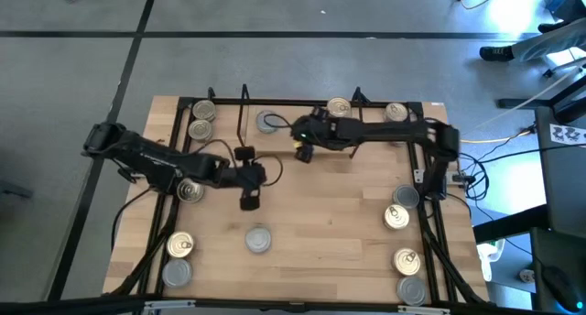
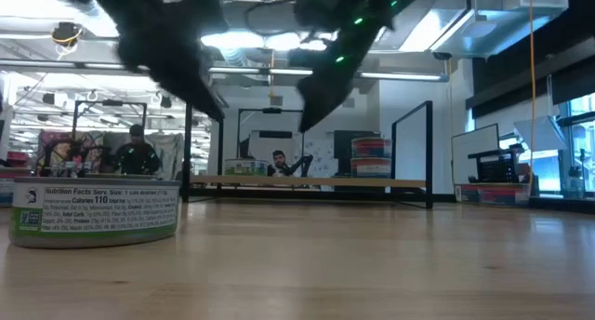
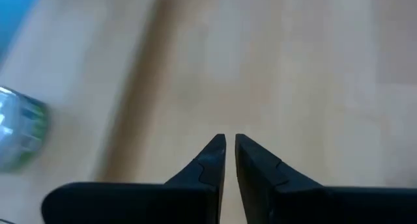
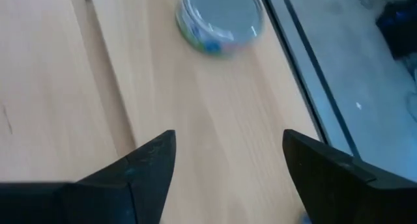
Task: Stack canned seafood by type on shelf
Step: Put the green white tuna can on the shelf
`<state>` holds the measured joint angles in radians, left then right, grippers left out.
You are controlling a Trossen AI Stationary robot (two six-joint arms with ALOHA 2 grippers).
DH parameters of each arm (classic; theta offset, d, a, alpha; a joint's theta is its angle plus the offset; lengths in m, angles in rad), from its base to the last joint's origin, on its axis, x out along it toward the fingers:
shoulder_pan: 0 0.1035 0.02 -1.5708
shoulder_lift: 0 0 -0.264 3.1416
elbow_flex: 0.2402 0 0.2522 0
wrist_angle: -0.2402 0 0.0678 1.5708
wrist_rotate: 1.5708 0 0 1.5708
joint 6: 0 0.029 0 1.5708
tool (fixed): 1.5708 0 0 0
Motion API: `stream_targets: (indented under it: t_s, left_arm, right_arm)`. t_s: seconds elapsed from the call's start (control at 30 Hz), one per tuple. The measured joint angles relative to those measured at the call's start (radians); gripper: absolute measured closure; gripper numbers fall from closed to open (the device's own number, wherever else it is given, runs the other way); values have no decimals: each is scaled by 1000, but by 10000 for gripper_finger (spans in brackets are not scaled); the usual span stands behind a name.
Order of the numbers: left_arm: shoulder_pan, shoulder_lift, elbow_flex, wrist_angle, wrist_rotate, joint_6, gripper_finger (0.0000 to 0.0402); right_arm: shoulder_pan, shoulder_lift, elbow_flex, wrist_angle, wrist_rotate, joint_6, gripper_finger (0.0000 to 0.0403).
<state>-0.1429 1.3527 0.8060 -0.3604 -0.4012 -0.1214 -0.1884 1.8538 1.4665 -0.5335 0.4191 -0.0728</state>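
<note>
Currently, the left gripper [image 3: 230, 146] hangs over mid-desk [image 1: 320, 214], jaws nearly closed and empty. The right gripper [image 4: 228, 152] hangs near a silver-topped tin [image 4: 220, 15] on the shelf [image 1: 275, 141], jaws wide and empty; other tins lie scattered along the desk edges.

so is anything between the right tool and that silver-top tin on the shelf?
Nothing visible. The right tool is open and empty, and only bare shelf board lies between it and the silver-top tin. The left tool is shut, over the table's middle, out of the way.
</note>
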Motion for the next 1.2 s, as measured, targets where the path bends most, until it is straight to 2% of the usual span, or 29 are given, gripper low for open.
stream_targets:
  t_s: [0.1,0.27,0.43,0.53,0.7,0.83,1.2]
  left_arm:
    - [60,42,44,-2,-1,70,369]
    - [151,164,137,-3,-38,161,369]
    - [243,291,256,-52,-102,198,369]
    - [296,362,301,-101,-106,202,369]
    - [373,424,308,-94,-122,202,369]
    - [423,430,308,-82,-154,192,369]
    - [513,437,310,-13,-154,211,369]
  right_arm:
    - [15,-110,-131,0,36,33,125]
    - [24,-302,-386,117,30,88,125]
    - [40,-424,-522,176,18,97,125]
    - [57,-463,-546,176,15,97,125]
    - [80,-478,-547,195,17,79,125]
    - [91,-478,-547,195,16,68,125]
    - [91,-478,-547,192,15,65,125]
